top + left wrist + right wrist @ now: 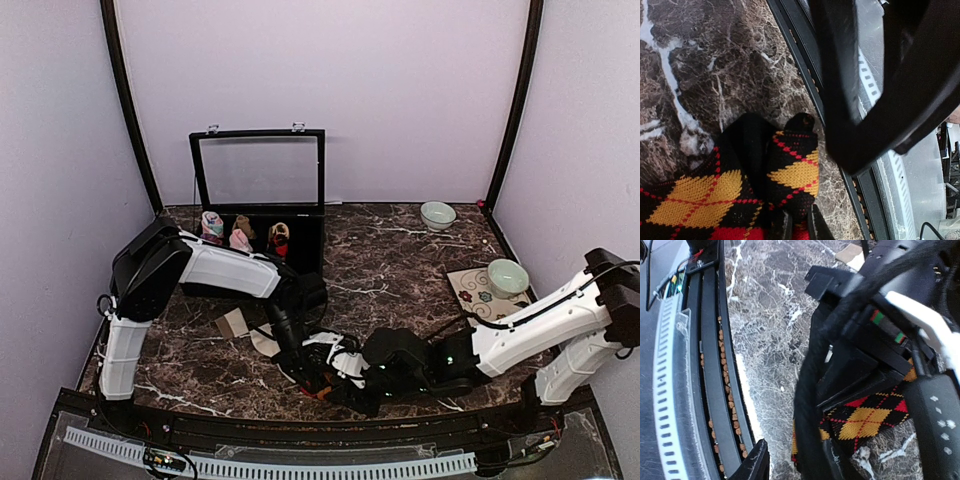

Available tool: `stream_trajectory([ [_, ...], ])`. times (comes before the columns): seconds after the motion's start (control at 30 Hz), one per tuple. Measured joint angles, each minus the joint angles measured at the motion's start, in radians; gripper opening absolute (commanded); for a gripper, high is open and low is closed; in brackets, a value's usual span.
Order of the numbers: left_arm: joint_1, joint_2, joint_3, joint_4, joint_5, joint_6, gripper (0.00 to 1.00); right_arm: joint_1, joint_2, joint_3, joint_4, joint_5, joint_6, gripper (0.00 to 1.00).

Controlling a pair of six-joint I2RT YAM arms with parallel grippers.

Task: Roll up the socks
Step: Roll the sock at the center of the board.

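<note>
Left gripper (797,226) is pinched tight on the red edge of the black argyle sock (790,170), which lies crumpled on the marble table (400,260) close to its near edge. Right gripper (790,462) hangs low alongside with its fingers apart, and the sock's edge shows in the gap, unclamped. Just left of the left gripper, the cream sock (263,343) lies partly hidden.

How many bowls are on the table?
2. The far bowl sits by the back wall; the nearer bowl is on the floral mat at right. Others may be hidden.
</note>
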Motion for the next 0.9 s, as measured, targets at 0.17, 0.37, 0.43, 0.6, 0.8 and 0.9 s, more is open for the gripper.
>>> stream_trajectory([
  [0.17,0.000,0.000,0.000,0.001,-0.003,-0.016,0.08,0.004,0.074,0.043,-0.025,0.018,-0.059,0.35],
  [0.37,0.000,0.000,0.002,0.002,-0.005,-0.027,0.08,0.006,0.157,0.072,-0.018,0.047,-0.090,0.32],
  [0.43,0.000,0.000,0.002,0.002,-0.006,-0.031,0.08,0.008,0.177,0.072,-0.012,0.063,-0.094,0.31],
  [0.6,0.000,0.000,0.003,0.002,-0.010,-0.044,0.08,0.018,0.208,0.072,0.016,0.105,-0.102,0.25],
  [0.8,0.000,0.000,0.007,0.004,-0.019,-0.053,0.12,0.034,0.219,0.072,0.036,0.137,-0.084,0.13],
  [0.9,0.001,0.000,0.008,0.003,-0.025,-0.066,0.15,0.035,0.220,0.071,0.043,0.134,-0.057,0.00],
])
